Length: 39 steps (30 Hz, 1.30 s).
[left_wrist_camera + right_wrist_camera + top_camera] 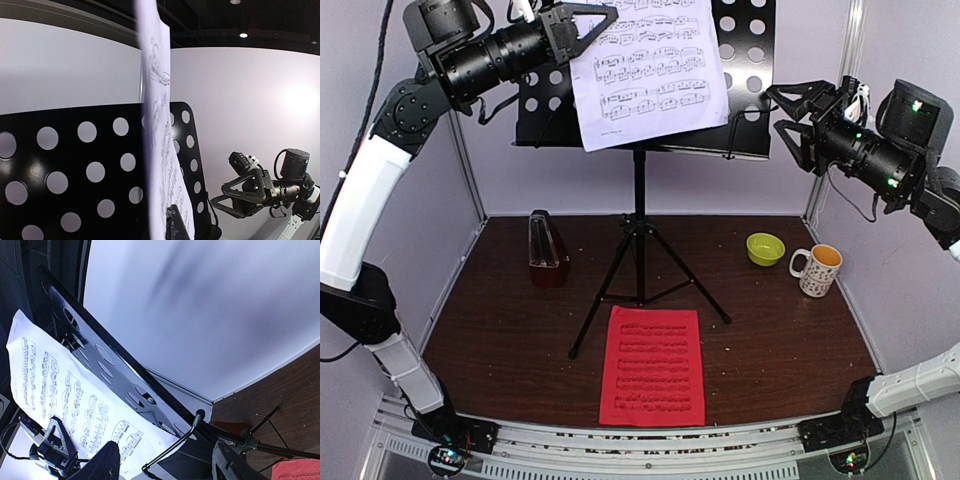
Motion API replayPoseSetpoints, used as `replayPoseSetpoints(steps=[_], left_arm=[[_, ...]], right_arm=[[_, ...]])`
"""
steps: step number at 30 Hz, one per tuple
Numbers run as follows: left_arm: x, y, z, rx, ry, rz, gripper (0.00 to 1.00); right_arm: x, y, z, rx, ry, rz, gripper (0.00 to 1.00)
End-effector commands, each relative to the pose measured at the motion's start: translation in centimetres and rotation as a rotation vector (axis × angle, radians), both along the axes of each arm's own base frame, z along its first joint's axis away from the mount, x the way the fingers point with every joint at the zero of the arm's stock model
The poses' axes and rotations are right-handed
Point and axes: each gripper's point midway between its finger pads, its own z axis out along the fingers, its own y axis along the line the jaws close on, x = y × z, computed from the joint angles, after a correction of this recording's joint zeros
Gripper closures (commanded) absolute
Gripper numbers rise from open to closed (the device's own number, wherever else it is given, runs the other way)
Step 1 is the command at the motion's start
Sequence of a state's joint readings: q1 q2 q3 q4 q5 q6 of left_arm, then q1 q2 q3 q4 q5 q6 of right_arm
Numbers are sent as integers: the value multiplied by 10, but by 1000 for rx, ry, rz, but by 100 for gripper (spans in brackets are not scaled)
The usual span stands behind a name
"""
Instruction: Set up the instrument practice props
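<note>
Closest to the lens, the white music sheet (157,150) is running edge-on right past the left wrist camera. From the top view it's hanging in front of the perforated desk of the black music stand (742,36), long axis going roughly 12 to 6 but skewed, its 7 o'clock corner dipping lowest, about level with the ledge. Can't tell if it's actually resting there.

So the left gripper (588,25) is clamping the sheet partway down its 9 o'clock edge, jaws fully closed on the paper, and the left arm is doing all the carrying. Meanwhile the right gripper (775,110) is hovering just beside the desk's 3 o'clock edge, jaws standing apart and gripping nothing. Its wrist view is showing both fingers (230,462) spread with the white sheet, the desk and the stand's wire page holder (172,442) out in front.

My guess: the next move is hinging on squaring the sheet and lowering it toward 6 o'clock onto the ledge, with the desk sitting directly behind it. That right gripper is the nearer one to the sheet's free 3 o'clock edge.

Down on the table (500,330), the red music sheet (652,365) is lying flat at 6 o'clock from the tripod feet, and the metronome (546,245) is standing at 9 o'clock from the pole.
</note>
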<state>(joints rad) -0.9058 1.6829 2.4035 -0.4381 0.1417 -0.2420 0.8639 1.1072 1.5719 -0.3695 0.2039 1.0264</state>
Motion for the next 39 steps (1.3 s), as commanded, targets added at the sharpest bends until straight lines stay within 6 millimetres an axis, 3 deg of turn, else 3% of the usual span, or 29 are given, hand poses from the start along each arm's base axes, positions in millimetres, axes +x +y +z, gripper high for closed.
replayPoseSetpoints(steps=[1,12,30,39], left_arm=[[-14,10,35,-99,-92,-31,100],[-9,0,29,-85,-104,-41,100],[-4,-11,19,-63,-101,-57,100],[4,-17,13,-49,-101,-37,100]], right_arm=[[-4,-4,27,131,-28,14,40],[1,19,11,180,21,71,51],[9,32,10,213,40,68,65],[10,30,13,177,9,49,88]])
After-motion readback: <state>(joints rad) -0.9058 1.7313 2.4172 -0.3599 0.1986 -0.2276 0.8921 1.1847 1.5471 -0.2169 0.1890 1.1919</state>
